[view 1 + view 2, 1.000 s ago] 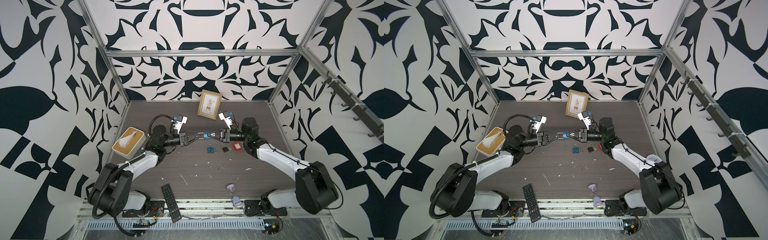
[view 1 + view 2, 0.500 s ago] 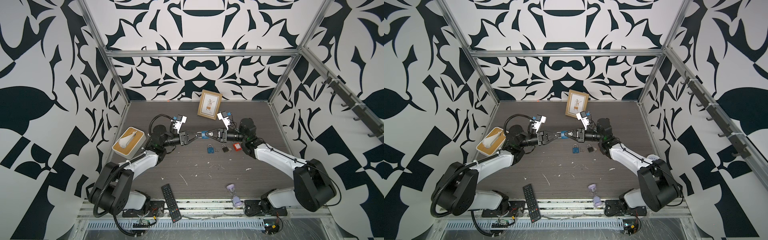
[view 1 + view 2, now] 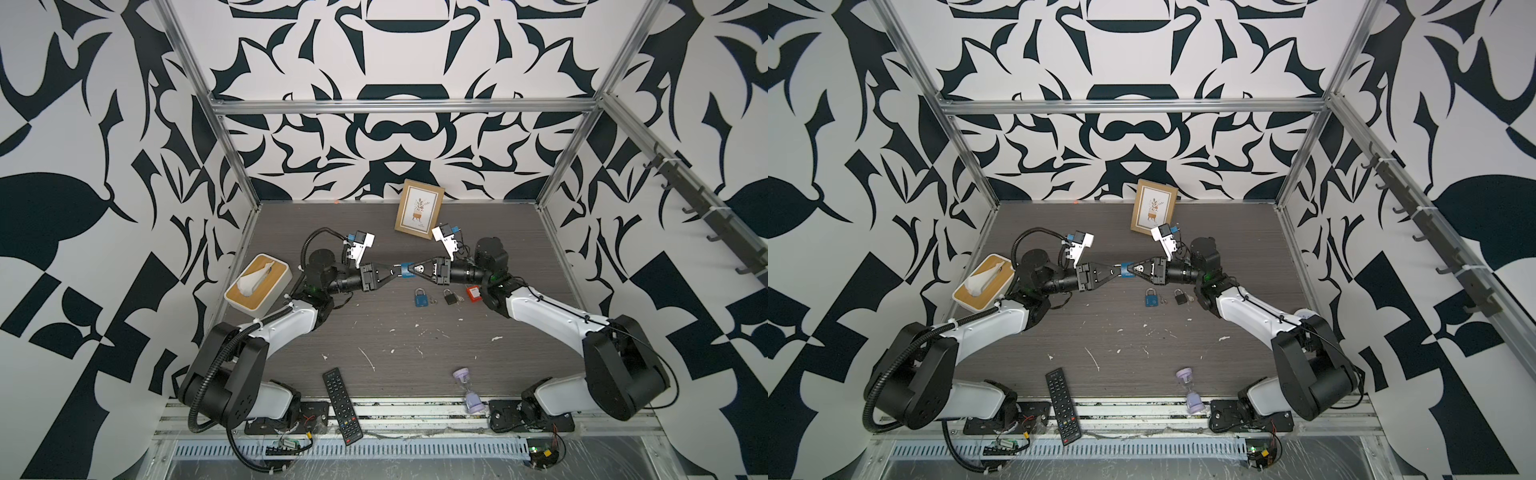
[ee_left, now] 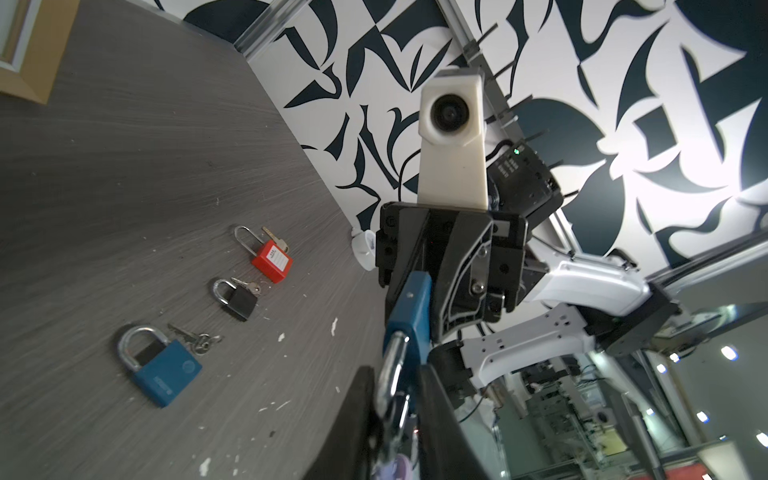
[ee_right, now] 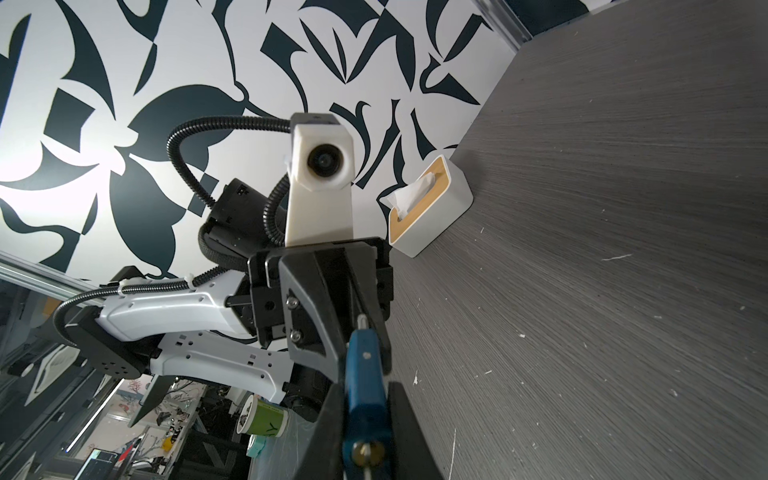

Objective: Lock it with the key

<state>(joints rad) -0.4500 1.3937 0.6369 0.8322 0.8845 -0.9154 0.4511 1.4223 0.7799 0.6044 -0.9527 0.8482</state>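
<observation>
A blue padlock (image 3: 404, 270) (image 3: 1126, 269) hangs in mid-air between both arms, above the table's middle. My right gripper (image 3: 411, 270) (image 5: 365, 399) is shut on its blue body (image 5: 365, 374). A brass keyway (image 5: 368, 453) faces the right wrist, and a thin metal piece sticks out of it; I cannot tell whether that is the key. My left gripper (image 3: 392, 271) (image 4: 397, 374) stands slightly open around the silver shackle (image 4: 392, 365), with a gap beside it.
On the table below lie a second blue padlock (image 3: 420, 298) with keys, a black padlock (image 3: 449, 296) and a red one (image 3: 473, 293). A tissue box (image 3: 257, 282) sits left, a picture frame (image 3: 419, 209) at the back, and a remote (image 3: 342, 405) and hourglass (image 3: 467, 388) in front.
The left jaws have parted from shut to slightly open around the shackle. The right gripper and the padlock have shifted a little to the left.
</observation>
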